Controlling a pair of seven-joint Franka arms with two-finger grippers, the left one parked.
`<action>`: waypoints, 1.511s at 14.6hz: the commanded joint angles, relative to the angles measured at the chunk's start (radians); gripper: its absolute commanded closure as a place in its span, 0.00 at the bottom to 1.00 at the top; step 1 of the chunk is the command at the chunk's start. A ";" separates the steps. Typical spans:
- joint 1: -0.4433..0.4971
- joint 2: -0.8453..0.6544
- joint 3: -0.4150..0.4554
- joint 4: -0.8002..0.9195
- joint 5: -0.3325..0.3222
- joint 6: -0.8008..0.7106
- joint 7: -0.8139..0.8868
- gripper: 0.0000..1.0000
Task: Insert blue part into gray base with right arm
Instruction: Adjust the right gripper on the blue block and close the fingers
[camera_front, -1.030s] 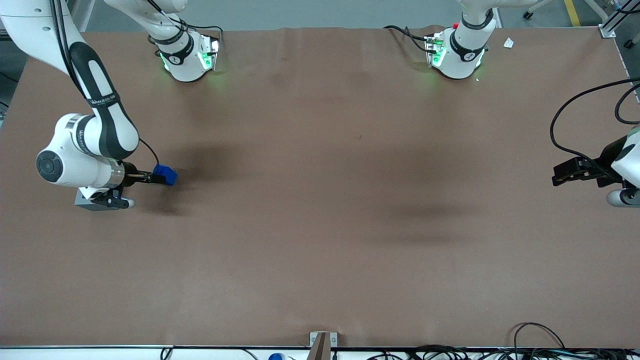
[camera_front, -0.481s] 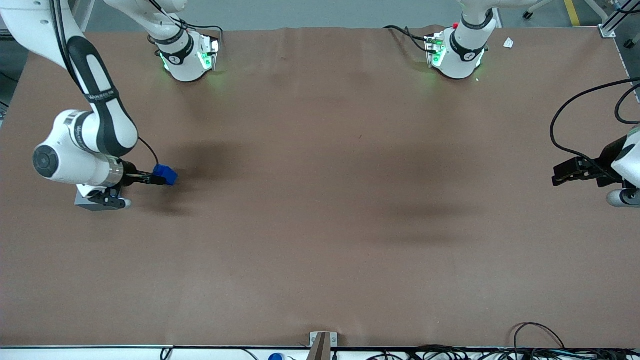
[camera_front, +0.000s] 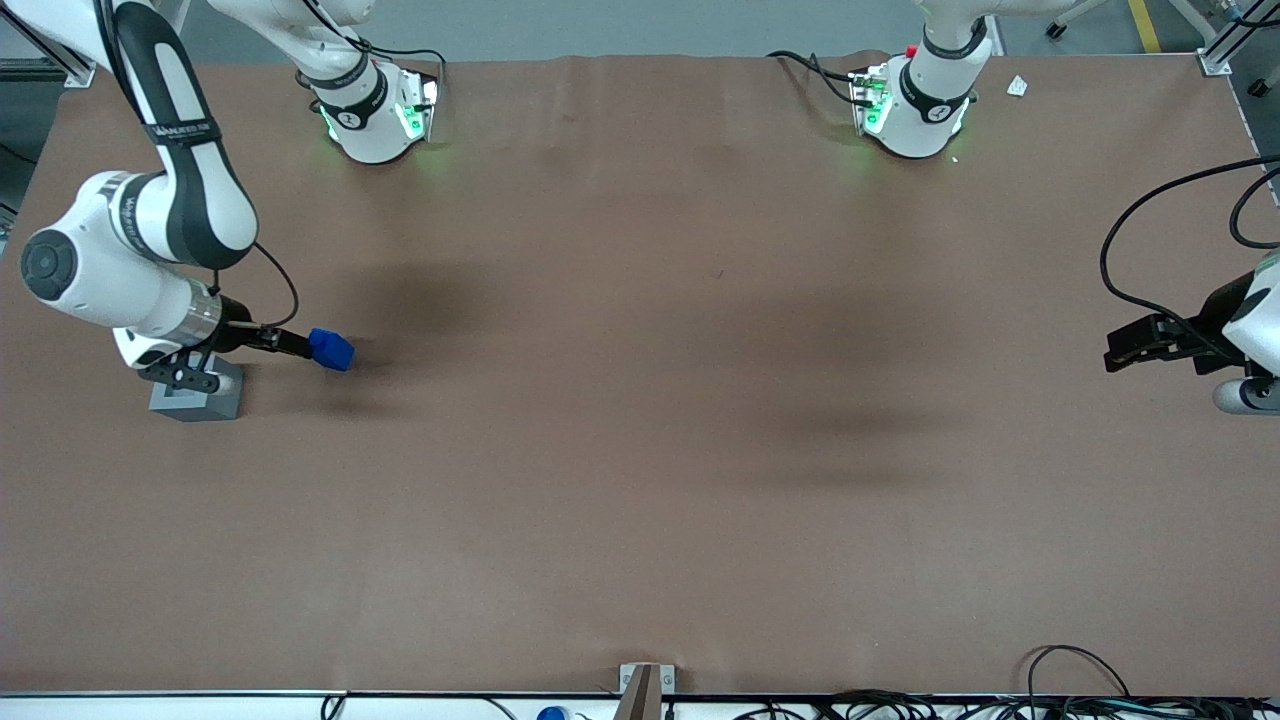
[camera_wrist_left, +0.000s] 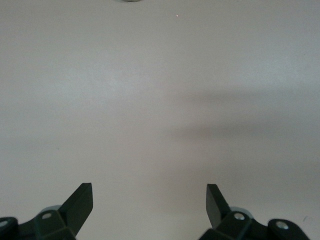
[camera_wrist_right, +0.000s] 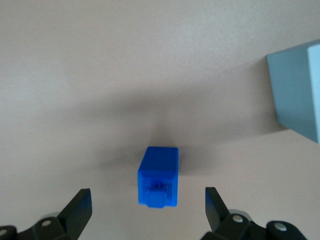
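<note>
The blue part (camera_front: 333, 350) lies on the brown table, its narrower stub pointing back at my wrist camera (camera_wrist_right: 159, 172). My right arm's gripper (camera_front: 297, 345) is well above the table at the working arm's end. It is open (camera_wrist_right: 146, 194), with one fingertip off to each side of the blue part and neither touching it. The gray base (camera_front: 205, 400) stands on the table beside the gripper, a little nearer the front camera, partly under the wrist. One corner of the gray base (camera_wrist_right: 300, 90) shows in the right wrist view.
The brown table (camera_front: 640, 450) stretches wide toward the parked arm's end. Two arm bases with green lights (camera_front: 375, 115) (camera_front: 910, 110) stand along the table edge farthest from the front camera. Cables (camera_front: 1080, 680) lie at the near edge.
The right arm's wrist and elbow have risen, uncovering more of the gray base. The blue part has stayed where it was.
</note>
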 joint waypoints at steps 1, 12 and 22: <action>0.011 0.001 0.003 -0.112 0.013 0.111 0.047 0.00; 0.062 0.037 0.003 -0.155 0.017 0.258 0.139 0.00; 0.051 0.044 0.002 -0.166 0.017 0.252 0.137 0.15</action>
